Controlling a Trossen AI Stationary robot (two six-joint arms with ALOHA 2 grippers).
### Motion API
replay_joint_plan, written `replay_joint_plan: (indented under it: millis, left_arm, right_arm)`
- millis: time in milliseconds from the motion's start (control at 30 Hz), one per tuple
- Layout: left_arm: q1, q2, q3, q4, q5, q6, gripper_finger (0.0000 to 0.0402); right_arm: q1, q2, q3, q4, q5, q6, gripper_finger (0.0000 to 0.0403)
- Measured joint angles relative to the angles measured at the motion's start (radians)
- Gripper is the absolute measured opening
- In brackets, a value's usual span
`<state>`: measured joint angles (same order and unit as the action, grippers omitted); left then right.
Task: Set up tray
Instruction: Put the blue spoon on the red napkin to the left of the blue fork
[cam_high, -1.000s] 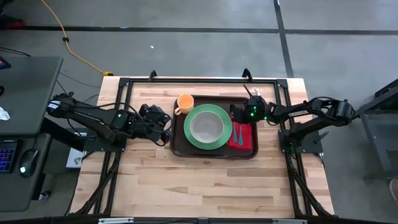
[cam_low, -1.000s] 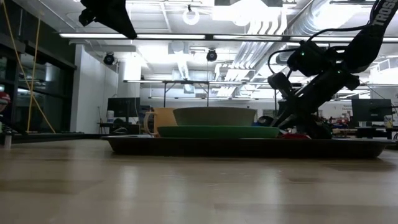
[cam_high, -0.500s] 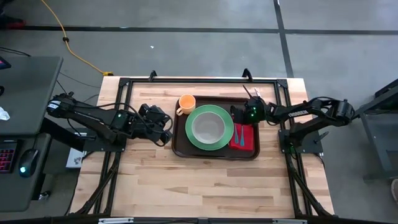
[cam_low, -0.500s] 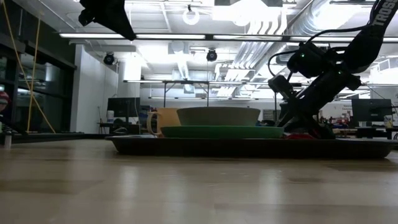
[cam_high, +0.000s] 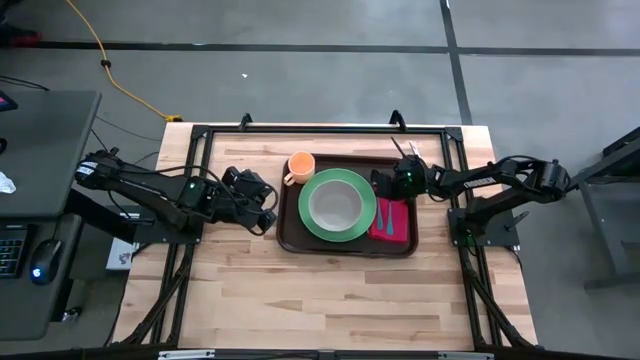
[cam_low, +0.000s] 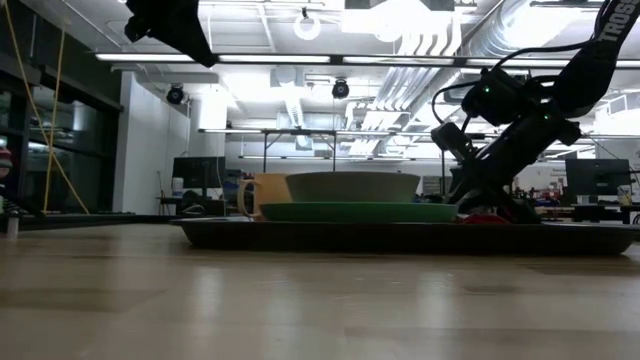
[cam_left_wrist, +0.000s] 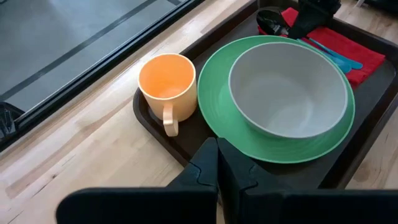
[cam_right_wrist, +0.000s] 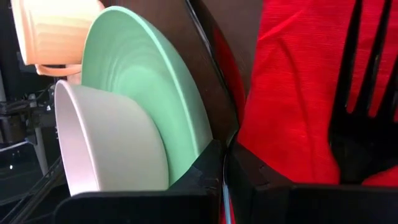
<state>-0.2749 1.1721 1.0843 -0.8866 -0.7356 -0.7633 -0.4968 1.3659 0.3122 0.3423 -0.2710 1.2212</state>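
While the large dark brown rectangular plastic tray (cam_high: 290, 226) sat flat near the middle of the light wooden table (cam_high: 330, 300), toward its far edge, it carried a round green plate (cam_high: 337, 230) with a pale grey bowl (cam_high: 333, 205) on top. An orange mug (cam_high: 299, 165) stood in the tray's far left corner, just beside the plate, handle pointing left. A red rectangular napkin (cam_high: 393, 221) lay on the tray's right side with a blue utensil (cam_high: 385, 213) on it; the right wrist view also showed a black fork (cam_right_wrist: 367, 93) on the napkin. The left gripper (cam_high: 267, 215) hung at the tray's left rim, fingers (cam_left_wrist: 208, 171) pressed together with nothing between them, pointing at the plate. The right gripper (cam_high: 378, 184) was low over the tray's far right part, by the napkin's far end and just beside the plate's rim; its fingers (cam_right_wrist: 214, 165) were closed on a blue-handled spoon. In the low view the tray (cam_low: 400, 237) lay level on the table (cam_low: 300, 300), bowl (cam_low: 352, 186) on plate (cam_low: 355, 211), mug (cam_low: 262, 194) at left.
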Motion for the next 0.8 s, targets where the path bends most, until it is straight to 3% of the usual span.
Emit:
replay_joint_plan:
  millis: [800]
  left_arm:
    - [0.000, 0.000, 0.000, -0.022, 0.005, -0.001, 0.0031]
  right_arm:
    - [0.000, 0.000, -0.001, -0.001, -0.026, 0.062, 0.0000]
